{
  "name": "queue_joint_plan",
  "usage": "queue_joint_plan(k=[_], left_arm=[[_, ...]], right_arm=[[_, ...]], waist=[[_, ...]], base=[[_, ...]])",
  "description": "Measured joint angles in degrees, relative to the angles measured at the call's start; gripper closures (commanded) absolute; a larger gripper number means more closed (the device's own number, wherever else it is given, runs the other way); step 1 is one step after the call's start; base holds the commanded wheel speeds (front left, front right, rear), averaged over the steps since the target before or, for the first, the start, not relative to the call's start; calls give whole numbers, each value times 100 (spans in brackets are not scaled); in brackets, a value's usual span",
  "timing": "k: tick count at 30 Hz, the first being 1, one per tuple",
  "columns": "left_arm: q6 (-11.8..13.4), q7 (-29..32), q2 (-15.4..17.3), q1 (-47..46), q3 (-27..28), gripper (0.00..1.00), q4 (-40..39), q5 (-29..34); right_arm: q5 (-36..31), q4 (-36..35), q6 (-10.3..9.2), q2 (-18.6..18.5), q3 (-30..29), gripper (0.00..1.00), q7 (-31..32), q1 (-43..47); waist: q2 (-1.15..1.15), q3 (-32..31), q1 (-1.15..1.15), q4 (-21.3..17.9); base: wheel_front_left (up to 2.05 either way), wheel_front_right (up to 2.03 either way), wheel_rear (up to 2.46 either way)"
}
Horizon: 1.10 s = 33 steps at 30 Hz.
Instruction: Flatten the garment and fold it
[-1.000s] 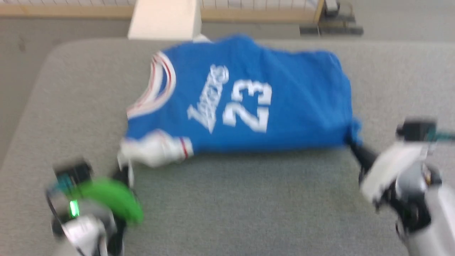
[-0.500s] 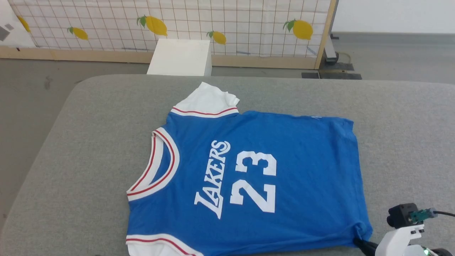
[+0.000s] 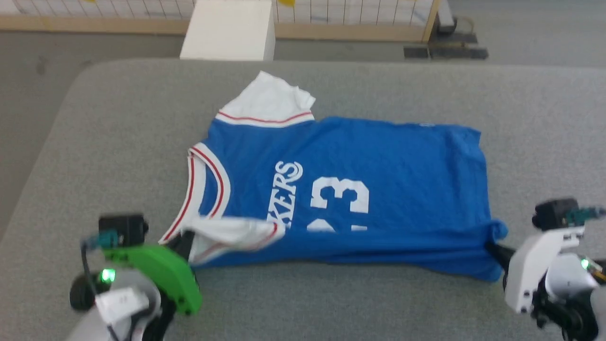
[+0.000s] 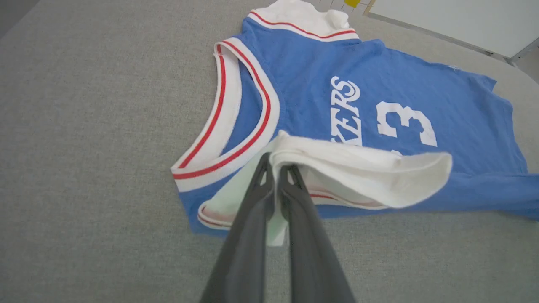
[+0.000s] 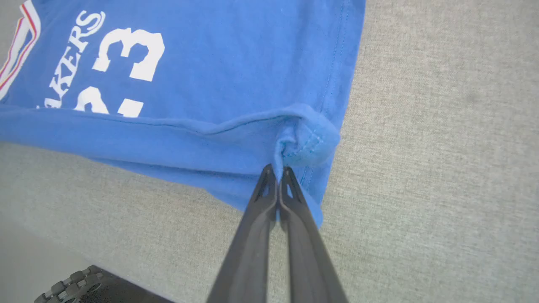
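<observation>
garment (image 3: 402, 166) near edge now folded over | fold hides "LA", lower "23"

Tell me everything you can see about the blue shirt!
The shirt is soft blue jersey with white sleeves, red-striped trim, and white "KERS" and "3" print. It lies sideways on the grey pad, its near edge lifted and folded over part of the print. The left tool pinches the near sleeve; the right tool pinches the bunched hem corner. The far sleeve lies crumpled.
</observation>
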Motion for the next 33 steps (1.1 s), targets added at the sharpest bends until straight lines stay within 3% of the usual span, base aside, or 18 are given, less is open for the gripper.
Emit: queue_joint_plan(k=[7,21,22,23,24,25,33], left_arm=[[-338,213,49,-1208,-276,100,554,368],[-846,-593,-371,-2417,-590,100,2434,826],[-870,-664,-398,-2467,-575,100,2515,825],[-880,-735,-423,-2507,-554,72,2576,825],[-886,-795,-442,-2547,-535,33,2658,824],[-884,-882,-458,-2566,-522,0,2711,828],[-662,-1304,-526,-2487,-155,0,2590,671]], right_arm=[[-510,-71,0,345,-255,100,711,-688],[-1044,-110,2,641,-365,100,1429,-1179],[-1035,-127,1,643,-377,71,1439,-1182],[-1029,-135,1,644,-391,0,1439,-1182],[-1022,-133,1,658,-422,0,1437,-1180],[-996,-134,4,688,-439,0,1428,-1180],[-882,-168,2,894,-817,0,1300,-896]], waist=[[0,592,0,-19],[0,1613,0,33],[0,1630,0,47],[0,1632,0,57],[0,1620,0,65],[0,1595,0,74],[0,1186,1,106]], base=[[0,0,0],[0,0,0],[0,0,0],[0,0,0],[0,0,0],[0,0,0],[0,0,0]])
